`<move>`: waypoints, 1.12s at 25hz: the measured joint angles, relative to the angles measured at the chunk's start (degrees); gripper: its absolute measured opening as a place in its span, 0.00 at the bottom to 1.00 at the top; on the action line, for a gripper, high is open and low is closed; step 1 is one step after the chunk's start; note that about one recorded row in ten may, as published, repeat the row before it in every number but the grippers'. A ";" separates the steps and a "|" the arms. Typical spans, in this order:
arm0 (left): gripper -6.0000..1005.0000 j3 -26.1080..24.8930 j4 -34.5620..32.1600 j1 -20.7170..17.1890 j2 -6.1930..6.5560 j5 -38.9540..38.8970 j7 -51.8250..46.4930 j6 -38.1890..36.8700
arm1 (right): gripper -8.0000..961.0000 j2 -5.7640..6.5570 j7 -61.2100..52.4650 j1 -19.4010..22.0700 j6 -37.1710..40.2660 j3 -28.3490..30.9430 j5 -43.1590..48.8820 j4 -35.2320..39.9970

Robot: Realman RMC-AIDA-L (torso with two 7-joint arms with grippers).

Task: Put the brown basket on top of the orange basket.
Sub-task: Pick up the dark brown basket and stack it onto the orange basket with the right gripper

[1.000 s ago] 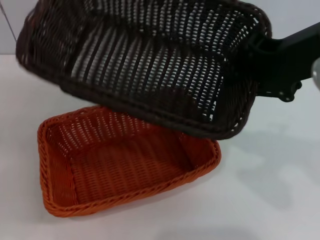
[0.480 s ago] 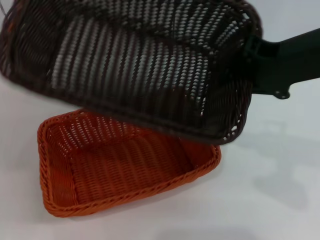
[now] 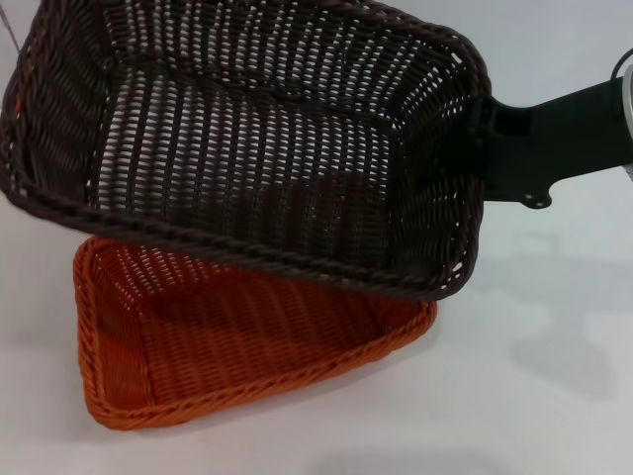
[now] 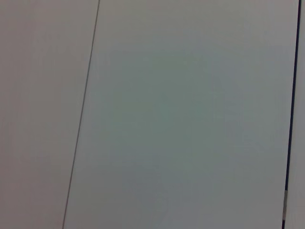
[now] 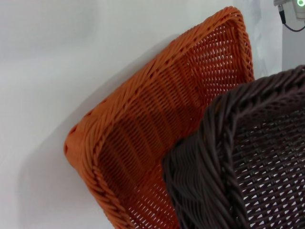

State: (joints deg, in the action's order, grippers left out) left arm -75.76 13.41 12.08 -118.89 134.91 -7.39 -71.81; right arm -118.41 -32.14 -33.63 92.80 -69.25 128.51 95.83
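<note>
The brown basket point(image 3: 257, 148) hangs in the air, tilted, in the head view. It covers the far part of the orange basket point(image 3: 237, 346), which sits on the white table below. My right gripper point(image 3: 477, 139) comes in from the right and is shut on the brown basket's right end wall. The right wrist view shows the brown basket's braided rim point(image 5: 214, 157) close up, above the orange basket's corner point(image 5: 157, 119). My left gripper is out of view; its wrist view shows only a pale blank surface.
The white table point(image 3: 534, 396) spreads around the orange basket. A grey device with a cable point(image 5: 290, 9) sits at the edge of the right wrist view.
The brown basket has moved left and lower with my right gripper and has tipped more level. It covers more of the orange basket. The orange basket has not moved.
</note>
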 joint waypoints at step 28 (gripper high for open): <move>0.76 -0.16 -0.76 -0.02 -0.08 -1.48 0.01 1.63 | 0.16 3.16 10.80 -6.17 3.84 2.65 0.77 -16.19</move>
State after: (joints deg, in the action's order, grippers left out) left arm -75.93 12.65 12.06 -118.97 133.43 -7.38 -70.18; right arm -115.25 -21.34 -39.80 96.64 -66.60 129.28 79.64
